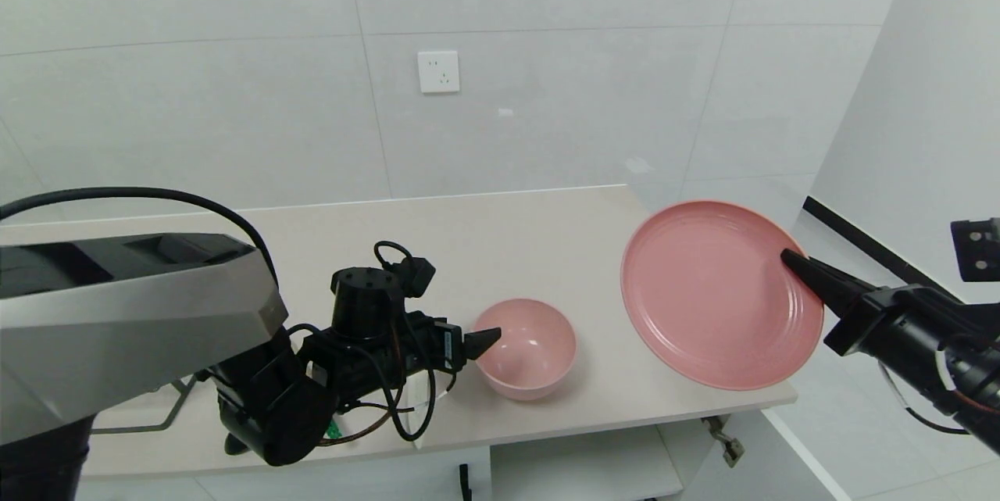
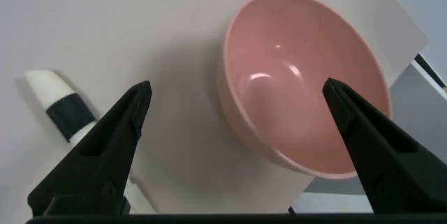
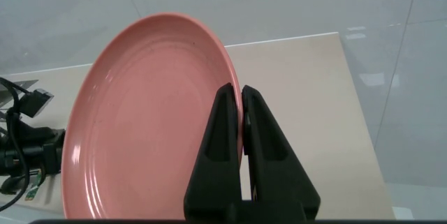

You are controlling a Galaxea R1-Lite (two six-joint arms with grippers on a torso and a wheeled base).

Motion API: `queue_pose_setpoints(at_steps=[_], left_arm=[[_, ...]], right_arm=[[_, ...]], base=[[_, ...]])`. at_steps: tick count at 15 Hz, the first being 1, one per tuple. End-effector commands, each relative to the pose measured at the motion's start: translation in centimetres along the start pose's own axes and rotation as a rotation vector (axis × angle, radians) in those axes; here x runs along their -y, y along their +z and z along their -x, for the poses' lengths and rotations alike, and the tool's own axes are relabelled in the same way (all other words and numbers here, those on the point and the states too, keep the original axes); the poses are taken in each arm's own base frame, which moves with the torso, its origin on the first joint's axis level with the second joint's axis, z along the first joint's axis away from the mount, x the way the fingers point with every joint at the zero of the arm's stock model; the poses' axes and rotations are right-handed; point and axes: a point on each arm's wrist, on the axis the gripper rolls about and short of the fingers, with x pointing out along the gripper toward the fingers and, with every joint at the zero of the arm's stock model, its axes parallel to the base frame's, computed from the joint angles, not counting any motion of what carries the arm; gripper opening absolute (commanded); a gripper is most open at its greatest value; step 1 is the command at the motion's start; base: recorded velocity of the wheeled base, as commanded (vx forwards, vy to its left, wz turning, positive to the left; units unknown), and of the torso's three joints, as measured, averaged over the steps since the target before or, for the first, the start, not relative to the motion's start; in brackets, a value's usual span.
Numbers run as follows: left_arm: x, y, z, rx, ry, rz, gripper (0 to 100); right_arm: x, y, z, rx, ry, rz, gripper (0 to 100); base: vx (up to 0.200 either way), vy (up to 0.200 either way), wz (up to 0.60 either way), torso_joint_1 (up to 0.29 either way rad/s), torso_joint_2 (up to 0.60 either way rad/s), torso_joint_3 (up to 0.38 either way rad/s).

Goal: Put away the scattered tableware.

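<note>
A beige countertop (image 1: 484,235) meets white tiled walls (image 1: 234,94); a white socket (image 1: 438,71) sits above.

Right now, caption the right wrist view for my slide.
Right gripper, jaws shut on the rim of the pink plate, holds it tilted, beige counter behind.

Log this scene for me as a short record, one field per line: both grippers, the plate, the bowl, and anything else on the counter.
left gripper: open, fingers spread, at the near rim of the bowl
right gripper: shut on the pink plate's rim
pink plate: tilted, over the right end of the countertop, empty
pink bowl: upright on the countertop, empty, left of the plate
countertop: beige, against a white tiled wall
other: white object with a black band lying beside the left gripper
</note>
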Motion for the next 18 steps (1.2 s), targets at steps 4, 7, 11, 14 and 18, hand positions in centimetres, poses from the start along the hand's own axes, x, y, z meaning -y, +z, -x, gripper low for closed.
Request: queue_pose_setpoints(at_steps=[4,7,11,14,18], left_arm=[[-0.1,-0.3,-2.4,-0.004,0.038,0.000,100],[0.0,0.0,-3.1,-0.014,0.051,0.015,100],[0.5,-0.3,-4.3,-0.046,0.045,0.014,100],[0.2,-1.3,-4.8,-0.075,0.054,0.017,100],[0.7,-1.4,-4.2,-0.078,0.052,0.011,0]], right_arm=[[0.1,0.1,0.0,0.003,-0.004,0.000,0],[0.1,0.1,0.0,0.003,-0.004,0.002,0],[0.0,-0.1,0.1,-0.003,-0.004,0.002,0],[0.1,-0.1,0.1,-0.003,-0.006,0.002,0],[0.1,-0.1,0.1,-0.003,-0.006,0.002,0]], base=[[0.000,0.000,0.00,0.000,0.00,0.000],[0.000,0.000,0.00,0.000,0.00,0.000],[0.000,0.000,0.00,0.000,0.00,0.000],[0.000,0.000,0.00,0.000,0.00,0.000],[0.000,0.000,0.00,0.000,0.00,0.000]])
